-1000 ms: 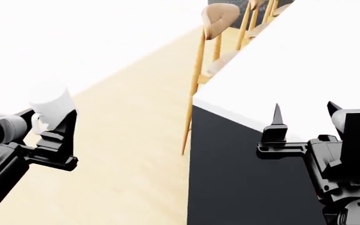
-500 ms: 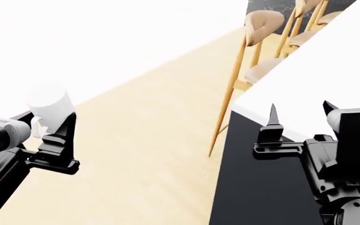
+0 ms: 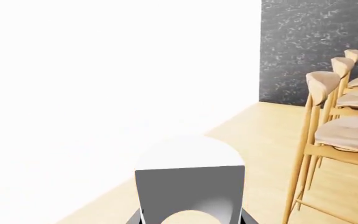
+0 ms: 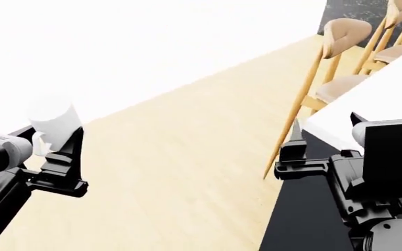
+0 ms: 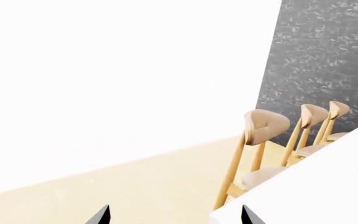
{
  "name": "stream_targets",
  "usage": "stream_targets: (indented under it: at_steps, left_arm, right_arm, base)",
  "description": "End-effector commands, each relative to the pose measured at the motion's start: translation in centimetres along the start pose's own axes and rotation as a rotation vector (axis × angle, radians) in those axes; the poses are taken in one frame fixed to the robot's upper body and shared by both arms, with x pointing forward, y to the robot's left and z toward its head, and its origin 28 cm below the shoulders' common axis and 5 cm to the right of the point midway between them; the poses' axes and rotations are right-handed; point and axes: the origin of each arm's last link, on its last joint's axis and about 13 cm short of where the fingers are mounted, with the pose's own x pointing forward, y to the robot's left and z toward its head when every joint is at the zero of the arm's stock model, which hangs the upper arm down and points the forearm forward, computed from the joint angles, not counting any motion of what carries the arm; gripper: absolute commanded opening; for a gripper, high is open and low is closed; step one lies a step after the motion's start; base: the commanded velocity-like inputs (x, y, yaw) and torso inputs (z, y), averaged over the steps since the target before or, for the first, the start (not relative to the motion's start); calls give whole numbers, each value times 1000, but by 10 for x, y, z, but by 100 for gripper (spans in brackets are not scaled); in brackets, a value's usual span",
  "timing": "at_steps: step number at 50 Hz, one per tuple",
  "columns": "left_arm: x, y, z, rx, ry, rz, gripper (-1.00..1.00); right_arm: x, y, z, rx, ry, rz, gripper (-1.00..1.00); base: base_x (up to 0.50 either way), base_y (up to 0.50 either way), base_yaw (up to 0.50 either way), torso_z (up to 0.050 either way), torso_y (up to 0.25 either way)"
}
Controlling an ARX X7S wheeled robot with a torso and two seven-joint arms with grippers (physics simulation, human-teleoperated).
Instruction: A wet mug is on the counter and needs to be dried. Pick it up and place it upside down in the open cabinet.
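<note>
1. My left gripper [image 4: 56, 137] is pinching the mug [image 4: 54, 121], held up over the wood floor [image 4: 180, 172].
2. Right gripper [image 4: 324, 130] is spread, holding nothing, at the counter [image 4: 368, 104] corner beside the stools [image 4: 341, 57].

One mug [image 4: 56, 121], three stools [image 5: 261, 140], two end effectors [image 4: 61, 151].

Matte black angular arms, grey cylindrical joints, pointed black claw fingertips [image 4: 297, 133]

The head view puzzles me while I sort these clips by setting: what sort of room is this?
Probably a kitchen or bar area: tall wooden bar stools line a white counter, with pale wood flooring.
</note>
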Motion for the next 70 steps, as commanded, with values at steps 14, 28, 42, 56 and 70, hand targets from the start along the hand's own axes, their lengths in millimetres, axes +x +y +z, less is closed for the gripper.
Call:
stream_targets:
  at_steps: [14,28,42,56,70]
  left_arm:
    - [-6,-1,-3,9,-5,65,-100]
    - [-13,-1,-4,12,-19,77,-100]
    - [-16,-2,-4,16,-29,95,-100]
    - [-19,-4,-3,20,-41,103,-100]
    - [-21,-4,-3,20,-49,103,-100]
  right_arm:
    - [0,6,-3,-8,11,33,100]
    - [0,10,-5,-8,17,52,100]
    - [1,12,-5,-13,16,62,100]
    - [-1,13,-2,-5,12,81,100]
    - [-2,13,-2,7,8,87,100]
  base:
    - [48,66,500,21,0]
    - [41,70,500,0,0]
    - [35,73,500,0,0]
    - [29,77,500,0,0]
    - [22,78,500,0,0]
